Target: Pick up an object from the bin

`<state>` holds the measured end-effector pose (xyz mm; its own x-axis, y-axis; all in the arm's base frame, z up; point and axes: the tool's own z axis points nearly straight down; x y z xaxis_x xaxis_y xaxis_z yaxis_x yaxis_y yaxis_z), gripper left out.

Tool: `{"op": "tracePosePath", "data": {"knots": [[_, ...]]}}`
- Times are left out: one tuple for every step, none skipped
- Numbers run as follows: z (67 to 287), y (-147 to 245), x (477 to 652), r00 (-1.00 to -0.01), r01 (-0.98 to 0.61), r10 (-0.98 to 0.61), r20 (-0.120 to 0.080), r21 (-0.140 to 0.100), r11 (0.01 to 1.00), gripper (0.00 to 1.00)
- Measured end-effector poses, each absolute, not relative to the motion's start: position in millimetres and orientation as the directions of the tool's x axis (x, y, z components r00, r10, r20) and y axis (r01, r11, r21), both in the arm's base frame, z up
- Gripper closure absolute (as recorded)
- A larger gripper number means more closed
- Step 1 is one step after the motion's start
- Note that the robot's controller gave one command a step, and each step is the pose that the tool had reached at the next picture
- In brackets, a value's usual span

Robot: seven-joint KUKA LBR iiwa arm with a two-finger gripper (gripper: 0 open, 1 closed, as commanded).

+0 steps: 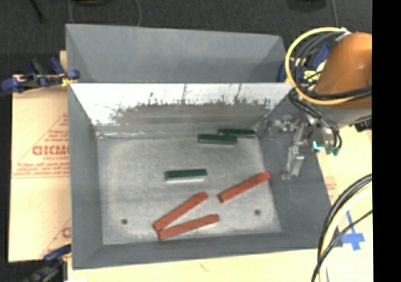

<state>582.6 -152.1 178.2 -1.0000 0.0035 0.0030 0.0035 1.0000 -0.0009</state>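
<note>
Grey metal bin (84, 168), seen from above: sloped walls around a flat, speckled floor. Arm (348, 67) entering at 3 o'clock, topped by an orange cover and ringed with looped cables. Hand (293, 163) hanging over the right sloped wall at 3 o'clock, just off the floor's edge; whether apart or together cannot be told.

Nearest the hand: tilted red bar (244, 187), flat on the floor at 4 o'clock, upper end pointing toward the hand, near it but apart from it.

At 6 o'clock: long red bar (180, 210), slanting up to the right, and low red bar (189, 226) just below it, the two meeting at their left ends.

At the floor's centre: middle green bar (185, 175), lying level, apart from the rest.

At 1 o'clock, close under the back wall: left dark green bar (217, 139) and right dark green bar (237, 131), touching or overlapping.
</note>
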Motion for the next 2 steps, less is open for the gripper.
{"op": "tracePosePath", "data": {"knots": [[70.1, -128.7, 577.0, -0.975, -0.224, -0.224, -0.003, -0.002, 0.975, 0.0], [72.9, -129.4, 578.5, -0.974, -0.226, -0.226, -0.008, -0.005, 0.974, 1.0]]}}
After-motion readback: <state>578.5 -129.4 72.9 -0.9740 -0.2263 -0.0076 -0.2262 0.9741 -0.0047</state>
